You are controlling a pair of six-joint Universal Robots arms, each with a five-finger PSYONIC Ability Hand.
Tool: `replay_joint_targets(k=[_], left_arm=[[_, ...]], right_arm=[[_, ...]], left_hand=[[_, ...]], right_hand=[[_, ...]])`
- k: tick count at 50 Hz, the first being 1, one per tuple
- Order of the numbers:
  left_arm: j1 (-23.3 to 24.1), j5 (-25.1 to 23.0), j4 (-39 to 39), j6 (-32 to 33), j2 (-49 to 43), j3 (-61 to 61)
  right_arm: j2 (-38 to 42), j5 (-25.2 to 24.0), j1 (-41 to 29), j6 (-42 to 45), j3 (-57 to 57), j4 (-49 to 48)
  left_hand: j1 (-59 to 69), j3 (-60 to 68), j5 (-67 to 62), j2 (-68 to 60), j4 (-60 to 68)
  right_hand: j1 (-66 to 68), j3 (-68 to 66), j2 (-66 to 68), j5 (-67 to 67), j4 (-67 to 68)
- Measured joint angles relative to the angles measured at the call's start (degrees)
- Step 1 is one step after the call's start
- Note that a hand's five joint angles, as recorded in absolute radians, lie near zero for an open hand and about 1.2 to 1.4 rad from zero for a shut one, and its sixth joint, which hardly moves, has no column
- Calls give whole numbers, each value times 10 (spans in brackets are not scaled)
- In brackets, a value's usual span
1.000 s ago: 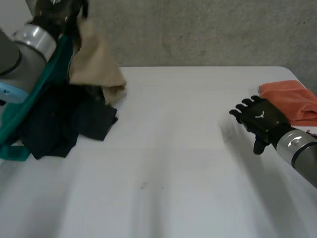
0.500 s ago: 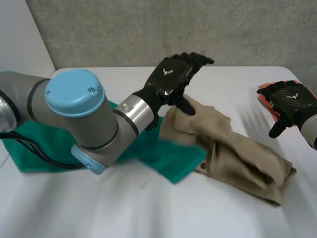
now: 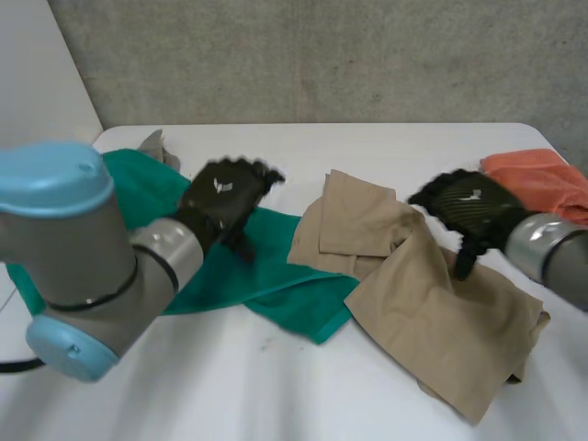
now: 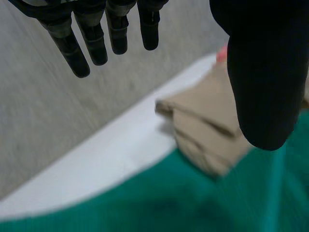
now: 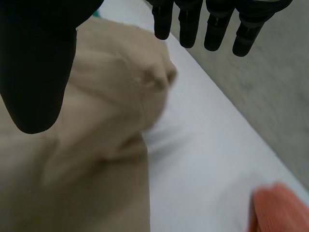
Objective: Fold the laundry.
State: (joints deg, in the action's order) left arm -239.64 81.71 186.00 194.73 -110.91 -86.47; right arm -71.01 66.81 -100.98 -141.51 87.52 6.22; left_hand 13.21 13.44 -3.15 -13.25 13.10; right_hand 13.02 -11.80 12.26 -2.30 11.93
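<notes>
A tan garment [image 3: 432, 303] lies crumpled across the middle and right of the white table [image 3: 303, 395]; it also shows in the left wrist view [image 4: 212, 130] and under the palm in the right wrist view [image 5: 91, 159]. A green cloth [image 3: 276, 276] is spread on the left, partly under the tan garment's edge, and lies below the left palm [image 4: 169, 203]. My left hand [image 3: 223, 200] hovers over the green cloth, its fingers [image 4: 91, 34] straight and open, holding nothing. My right hand [image 3: 466, 207] is above the tan garment's far right part, its fingers [image 5: 212, 24] straight and open, holding nothing.
An orange folded cloth [image 3: 542, 184] lies at the table's far right edge, just behind my right hand, and shows past the tan garment [image 5: 277, 210]. A small grey piece of cloth [image 3: 154, 145] pokes up behind the green cloth. A concrete wall stands behind the table.
The left hand let go of the tan garment and drew back left over the green cloth. The right hand moved left over the tan garment, which now lies spread wider.
</notes>
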Motion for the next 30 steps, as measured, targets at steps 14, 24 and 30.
replay_joint_targets(k=[14, 24, 30], left_arm=[[1, 2, 19, 100, -135, 12], [4, 25, 25, 124, -199, 75], [4, 36, 25, 153, -213, 95]], right_arm=[[198, 23, -109, 130, -126, -117], [239, 94, -102, 135, -178, -110], [188, 114, -79, 129, -134, -107]], left_hand=[[5, 6, -10, -9, 9], [433, 406, -405, -410, 412], [505, 539, -525, -545, 550]], right_hand=[[0, -1, 1, -1, 1], [498, -550, 548, -529, 556], [498, -552, 548, -531, 562]])
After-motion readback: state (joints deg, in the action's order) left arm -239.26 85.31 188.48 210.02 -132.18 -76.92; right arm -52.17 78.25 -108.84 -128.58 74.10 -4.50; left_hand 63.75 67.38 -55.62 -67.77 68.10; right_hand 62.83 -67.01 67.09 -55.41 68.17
